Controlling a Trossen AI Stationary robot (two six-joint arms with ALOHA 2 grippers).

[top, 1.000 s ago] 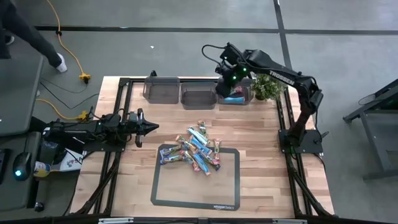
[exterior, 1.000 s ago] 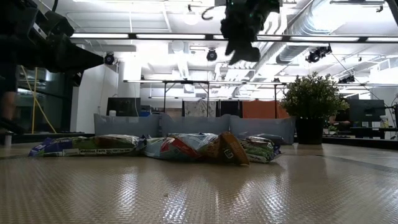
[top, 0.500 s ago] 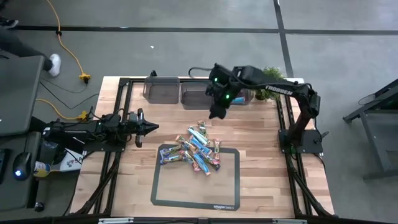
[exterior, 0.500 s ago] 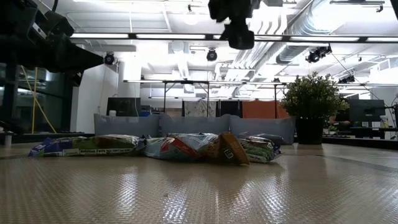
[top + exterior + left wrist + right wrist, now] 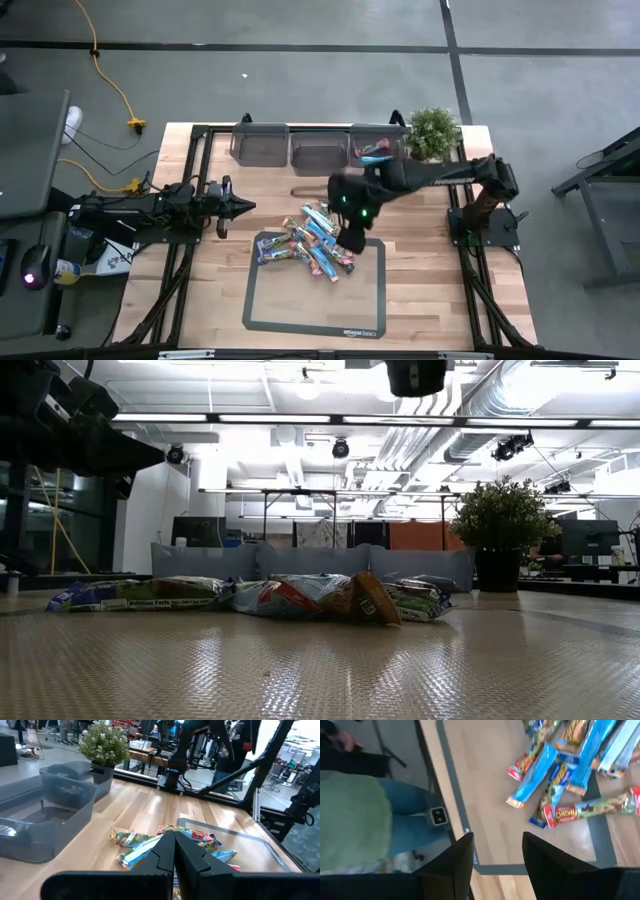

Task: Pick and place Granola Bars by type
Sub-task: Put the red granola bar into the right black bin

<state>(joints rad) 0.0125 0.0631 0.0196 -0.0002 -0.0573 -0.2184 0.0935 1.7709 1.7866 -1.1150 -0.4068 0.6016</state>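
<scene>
Step in hand: approach for the next pick. The right hand, fingers apart and empty, hangs over the right edge of the Granola Bars heaped mid-desk; at least two bars lie in the rightmost bin. The left hand waits closed at the desk's left side. Next move calls for lowering onto one separable bar.

"CHEWY" reads on one red-ended granola bar wrapper — other print is too small to read.
</scene>
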